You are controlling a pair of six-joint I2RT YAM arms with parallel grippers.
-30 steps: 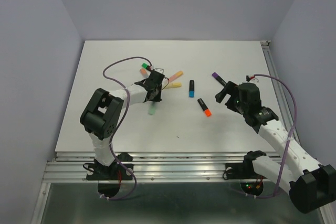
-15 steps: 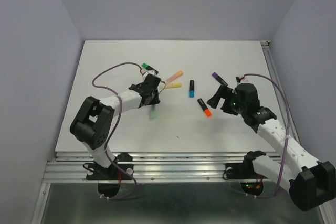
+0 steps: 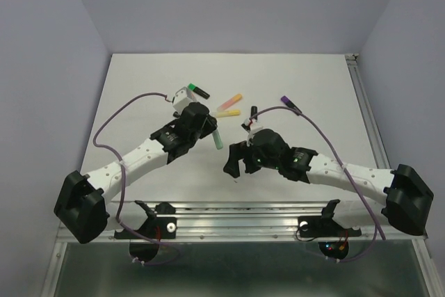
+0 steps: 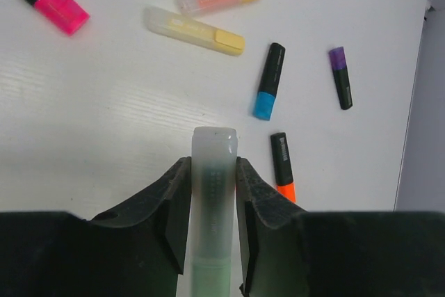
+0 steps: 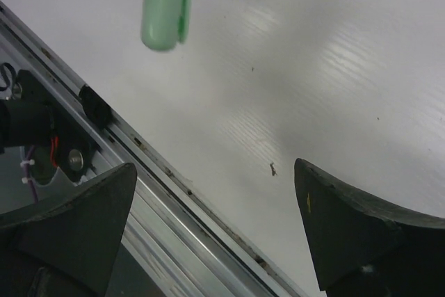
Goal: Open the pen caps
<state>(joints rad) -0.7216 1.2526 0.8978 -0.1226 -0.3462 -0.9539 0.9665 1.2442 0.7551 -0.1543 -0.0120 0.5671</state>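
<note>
Left jaws pinch the pastel marker (image 4: 214,154). Right jaws, spread wide, should centre on what looks like its green cap (image 5: 165,12), close squarely and pull straight.

One marker (image 4: 213,179) sits in the left gripper (image 4: 213,166), other markers (image 4: 268,92) on table (image 4: 104,123) behind

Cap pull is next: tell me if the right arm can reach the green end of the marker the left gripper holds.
Probably yes. The right gripper is open and close by, the green end of the marker juts free of the left gripper, and nothing shows between them.
</note>
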